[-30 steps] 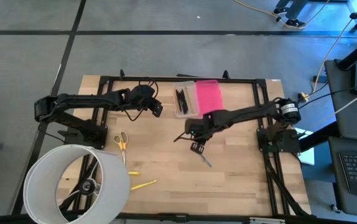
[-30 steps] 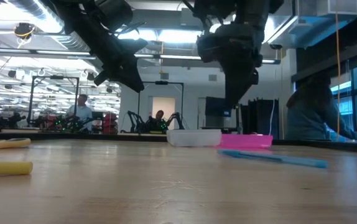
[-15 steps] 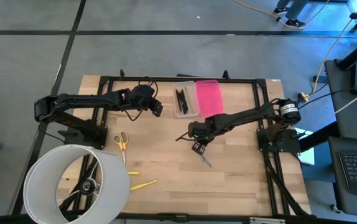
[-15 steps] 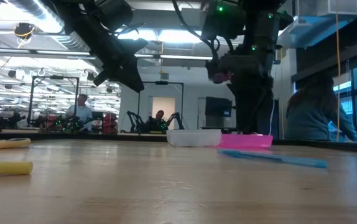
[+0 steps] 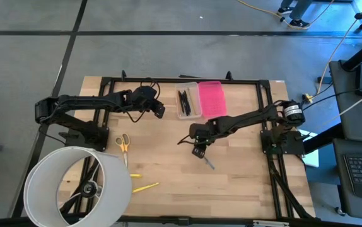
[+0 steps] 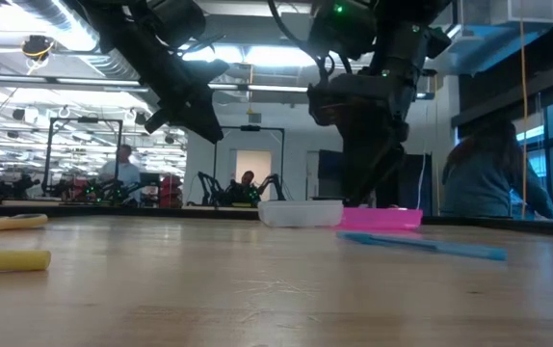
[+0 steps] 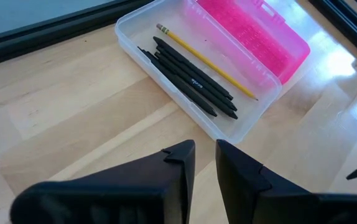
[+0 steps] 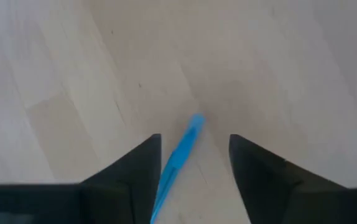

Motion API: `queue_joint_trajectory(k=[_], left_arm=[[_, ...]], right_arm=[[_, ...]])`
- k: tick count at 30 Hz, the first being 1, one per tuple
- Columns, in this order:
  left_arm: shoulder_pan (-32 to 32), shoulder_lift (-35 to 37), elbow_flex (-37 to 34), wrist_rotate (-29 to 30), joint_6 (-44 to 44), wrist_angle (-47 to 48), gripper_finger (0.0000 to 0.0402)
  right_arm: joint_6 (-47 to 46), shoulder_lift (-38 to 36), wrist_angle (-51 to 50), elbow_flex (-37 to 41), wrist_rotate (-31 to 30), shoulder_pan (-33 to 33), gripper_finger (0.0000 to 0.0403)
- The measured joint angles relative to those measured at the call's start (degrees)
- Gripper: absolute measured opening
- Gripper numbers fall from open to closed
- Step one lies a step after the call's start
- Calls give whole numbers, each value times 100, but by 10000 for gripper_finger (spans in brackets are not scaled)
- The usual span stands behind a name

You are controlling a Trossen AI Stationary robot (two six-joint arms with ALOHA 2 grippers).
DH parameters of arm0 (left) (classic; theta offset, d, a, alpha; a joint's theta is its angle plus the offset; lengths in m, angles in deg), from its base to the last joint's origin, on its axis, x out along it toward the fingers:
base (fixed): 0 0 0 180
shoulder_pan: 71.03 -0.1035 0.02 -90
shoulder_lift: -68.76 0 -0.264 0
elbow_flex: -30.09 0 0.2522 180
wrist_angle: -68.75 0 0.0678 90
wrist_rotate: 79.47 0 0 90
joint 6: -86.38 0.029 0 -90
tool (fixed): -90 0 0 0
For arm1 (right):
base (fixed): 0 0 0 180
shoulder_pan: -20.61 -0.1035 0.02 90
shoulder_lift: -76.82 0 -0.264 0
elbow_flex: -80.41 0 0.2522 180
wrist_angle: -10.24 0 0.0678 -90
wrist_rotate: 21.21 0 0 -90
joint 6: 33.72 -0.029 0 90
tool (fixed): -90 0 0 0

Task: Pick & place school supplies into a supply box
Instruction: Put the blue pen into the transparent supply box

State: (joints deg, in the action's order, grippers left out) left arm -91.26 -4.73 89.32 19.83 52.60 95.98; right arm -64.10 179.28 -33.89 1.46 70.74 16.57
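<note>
Two arms show: the right gripper [image 5: 198, 152] has come down over the blue pen [image 8: 177, 162] mid-bench since a second ago, fingers wide apart astride it, seemingly not yet touching. Left gripper [image 7: 204, 158], nearly closed and empty, hangs unmoved beside the box [image 7: 133, 28] near the far edge; inside lie black pens [image 7: 191, 79] and a pencil [image 7: 207, 61]

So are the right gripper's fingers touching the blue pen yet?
Apart. In the right wrist view the blue pen lies on the table between the open right gripper's fingers, with wood showing on both sides.
</note>
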Motion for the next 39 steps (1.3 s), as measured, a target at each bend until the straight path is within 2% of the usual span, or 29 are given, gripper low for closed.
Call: queue_joint_trajectory(k=[5,10,26,39], left_arm=[[-1,0,0,0,0,0,57],[-1,0,0,1,0,0,58],[-2,0,0,2,1,0,57],[-2,0,0,2,2,2,58]], right_arm=[[223,10,13,0,-18,-114,202],[236,10,21,0,-369,-182,198],[182,21,29,0,-384,-185,197],[70,638,86,-13,-404,-393,197]])
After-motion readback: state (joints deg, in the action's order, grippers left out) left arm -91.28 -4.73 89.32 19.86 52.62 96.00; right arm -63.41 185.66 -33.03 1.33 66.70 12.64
